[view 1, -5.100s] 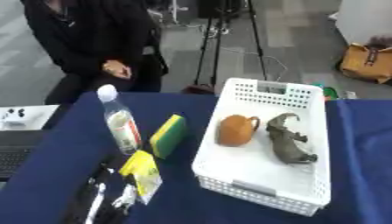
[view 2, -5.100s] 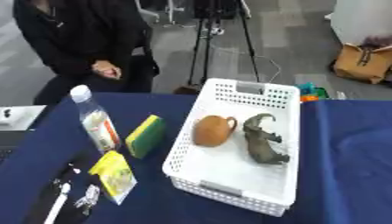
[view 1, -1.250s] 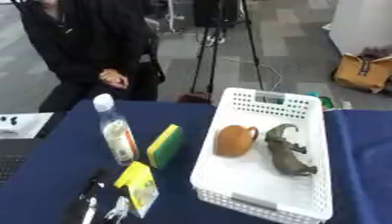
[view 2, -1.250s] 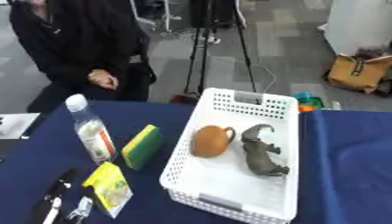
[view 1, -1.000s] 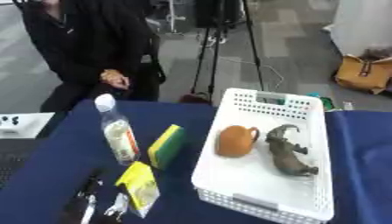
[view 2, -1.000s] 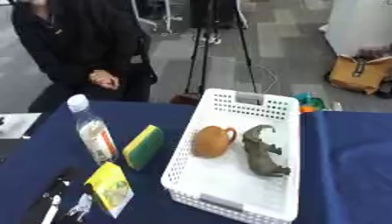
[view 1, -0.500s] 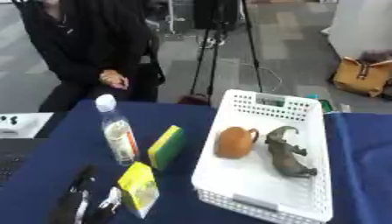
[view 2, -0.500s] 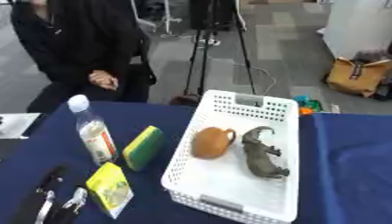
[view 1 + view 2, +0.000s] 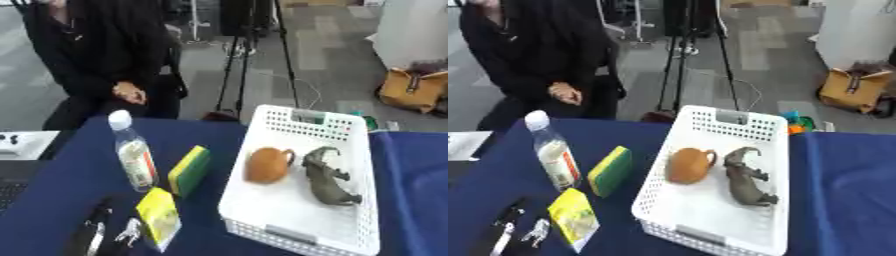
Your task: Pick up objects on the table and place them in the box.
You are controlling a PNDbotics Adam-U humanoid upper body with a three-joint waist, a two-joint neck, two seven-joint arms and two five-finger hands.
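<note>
Left eye view: white perforated box (image 9: pixel 297 125) sits on the blue-covered bench (image 9: pixel 61 185), right of centre. Inside it: a brown rounded jug-like piece (image 9: pixel 266 164) with a small handle, and just right of it a grey animal figure (image 9: pixel 325 176), lying along the box's length. The two are close; contact can't be confirmed.

Outside the box, on the left part of the bench:
- clear plastic bottle (image 9: pixel 134 152), white cap, upright. Label has some red/orange on it, text unreadable.
- sponge (image 9: pixel 189 170), yellow with green face, standing on edge between bottle and box, just beside both.
- yellow packet (image 9: pixel 158 222) near of the sponge, tilted. Print on it not legible.

Handle opening in the box's far wall and another in its near wall.

Left robot hand (image 9: pixel 94 237) shows at the near-left edge, black with silver parts, just left of the yellow packet, largely cut off by the frame. Can't tell whether its fingers are spread or curled. Right robot hand appears in neither view.

White item at the far-left edge is cropped, unidentifiable.
</note>
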